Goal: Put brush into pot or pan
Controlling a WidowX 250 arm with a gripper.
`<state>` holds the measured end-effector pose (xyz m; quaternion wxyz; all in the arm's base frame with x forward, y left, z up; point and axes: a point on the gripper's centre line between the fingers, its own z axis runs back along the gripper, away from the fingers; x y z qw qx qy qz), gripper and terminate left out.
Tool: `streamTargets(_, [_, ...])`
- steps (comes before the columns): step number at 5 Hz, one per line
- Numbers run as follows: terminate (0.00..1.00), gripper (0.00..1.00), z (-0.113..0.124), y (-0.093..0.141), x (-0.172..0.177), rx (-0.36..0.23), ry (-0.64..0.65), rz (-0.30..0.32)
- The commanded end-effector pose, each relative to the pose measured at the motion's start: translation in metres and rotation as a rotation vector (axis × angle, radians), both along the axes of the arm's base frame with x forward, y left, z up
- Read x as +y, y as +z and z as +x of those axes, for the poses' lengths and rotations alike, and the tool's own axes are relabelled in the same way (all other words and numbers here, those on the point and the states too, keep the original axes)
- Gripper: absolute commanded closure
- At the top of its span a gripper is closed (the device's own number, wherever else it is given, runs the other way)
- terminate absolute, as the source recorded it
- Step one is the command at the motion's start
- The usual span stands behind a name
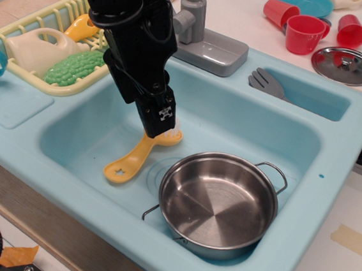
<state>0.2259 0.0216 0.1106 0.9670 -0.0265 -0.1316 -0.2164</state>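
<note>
The yellow brush point(130, 162) lies in the light blue toy sink point(92, 127), its handle with the star-shaped hole pointing to the front left. My black gripper point(161, 128) is over the brush head and hides most of it; the white bristles just show at its right side. I cannot tell whether its fingers press on the head. The shiny steel pan point(216, 203) with two wire loop handles stands empty in the sink, just right of the brush and close to it.
A grey tap point(200, 35) stands behind the sink. A grey fork point(269, 84) lies in the back right recess. A yellow dish rack point(54, 53) at the left holds toys. A steel lid point(345, 65) and red cups point(303, 32) stand at the back right.
</note>
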Motion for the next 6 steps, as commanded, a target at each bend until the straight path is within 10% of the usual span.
streamTargets(1, [0.0, 0.0, 0.0, 0.0, 0.0, 0.0, 0.0, 0.0])
streamTargets(6, [0.0, 0.0, 0.006, -0.039, 0.005, -0.032, 0.11, 0.003])
